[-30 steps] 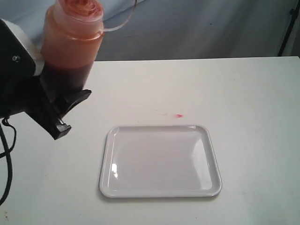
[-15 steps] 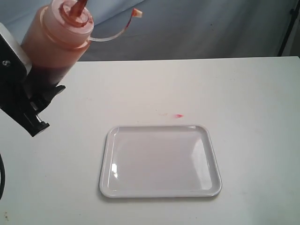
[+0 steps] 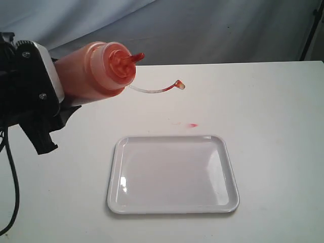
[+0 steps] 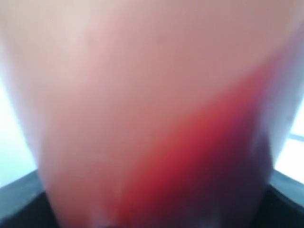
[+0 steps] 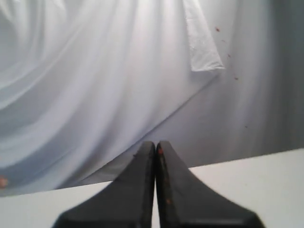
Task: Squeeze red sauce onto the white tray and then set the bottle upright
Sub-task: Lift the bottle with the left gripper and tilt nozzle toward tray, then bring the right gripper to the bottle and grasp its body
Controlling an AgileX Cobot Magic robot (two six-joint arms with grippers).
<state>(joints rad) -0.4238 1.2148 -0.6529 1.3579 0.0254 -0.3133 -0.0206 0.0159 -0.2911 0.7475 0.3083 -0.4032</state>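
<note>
White surface [image 3: 273, 101], grey curtain [image 3: 228, 30] behind. Tray [image 3: 115, 167] sits near, pink smear [image 3: 192, 125] just beyond it. Your left gripper [image 3: 58, 97] grasps the bottle [image 3: 96, 71]; right gripper [image 5: 156, 156] is clenched.

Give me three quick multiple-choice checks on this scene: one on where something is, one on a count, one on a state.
1. Where is the small red spot relative to the tray?
A) in its middle
B) on the table just past its far rim
C) on the table in front of its near rim

2. How many red blobs lie on the tray?
A) none
B) one
C) three

3. How is the bottle?
A) standing on the table
B) lying on the tray
C) held in the air, tipped nearly level

Answers:
1 B: the spot sits on the table beyond the far rim, off the tray.
2 A: the tray's surface shows only bare glossy white.
3 C: the left gripper clamps the bottle's base, and the nozzle points sideways.
</note>
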